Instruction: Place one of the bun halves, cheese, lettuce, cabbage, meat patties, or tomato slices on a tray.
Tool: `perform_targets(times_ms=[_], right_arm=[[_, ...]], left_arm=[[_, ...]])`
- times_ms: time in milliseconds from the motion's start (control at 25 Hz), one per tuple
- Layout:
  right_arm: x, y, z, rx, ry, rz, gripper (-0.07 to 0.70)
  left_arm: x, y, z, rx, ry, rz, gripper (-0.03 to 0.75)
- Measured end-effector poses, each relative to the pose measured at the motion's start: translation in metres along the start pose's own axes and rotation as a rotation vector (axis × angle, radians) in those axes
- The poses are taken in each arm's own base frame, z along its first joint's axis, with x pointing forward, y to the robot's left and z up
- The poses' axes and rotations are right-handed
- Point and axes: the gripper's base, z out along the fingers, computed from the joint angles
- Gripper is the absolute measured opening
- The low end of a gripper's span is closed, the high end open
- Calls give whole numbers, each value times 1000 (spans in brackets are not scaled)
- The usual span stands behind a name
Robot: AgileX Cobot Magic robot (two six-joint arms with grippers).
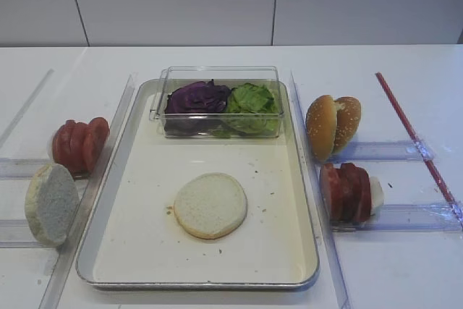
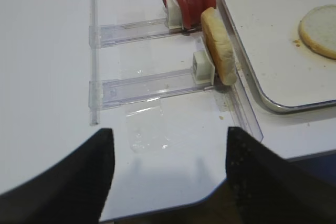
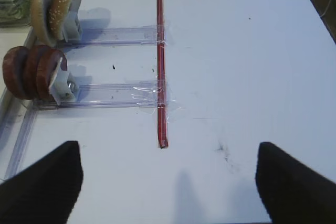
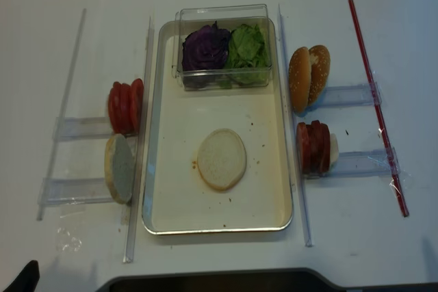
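Note:
A pale bun half (image 1: 210,205) lies flat in the middle of the cream tray (image 1: 275,244), apart from both grippers. Left of the tray a second pale bun half (image 1: 51,202) stands on edge in a clear rail, with tomato slices (image 1: 79,144) behind it. Purple cabbage (image 1: 197,98) and green lettuce (image 1: 251,99) fill a clear box at the tray's far end. Meat patties (image 1: 346,192) stand on edge to the tray's right. My left gripper (image 2: 168,140) is open over the table's near left corner, empty. My right gripper (image 3: 168,148) is open over bare table, empty.
Sesame-seeded bun halves (image 1: 333,125) stand in a rail right of the tray. A red strip (image 1: 412,135) is taped across the table at far right. Clear rails (image 2: 147,85) flank the tray, and the table's front edge (image 2: 210,198) lies just under the left gripper.

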Motion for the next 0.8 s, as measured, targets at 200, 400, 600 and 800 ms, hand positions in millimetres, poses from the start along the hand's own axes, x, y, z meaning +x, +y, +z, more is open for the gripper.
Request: perform_targets(times_ms=[200, 400, 600, 800], right_arm=[[0, 0, 0, 0, 0, -6, 689], [0, 0, 0, 0, 0, 0, 689], [0, 0, 0, 0, 0, 0, 689], [0, 0, 0, 0, 0, 0, 689]], left_arm=[[0, 0, 0, 0, 0, 0, 460], [0, 0, 0, 0, 0, 0, 460], [0, 0, 0, 0, 0, 0, 460], [0, 0, 0, 0, 0, 0, 460]])
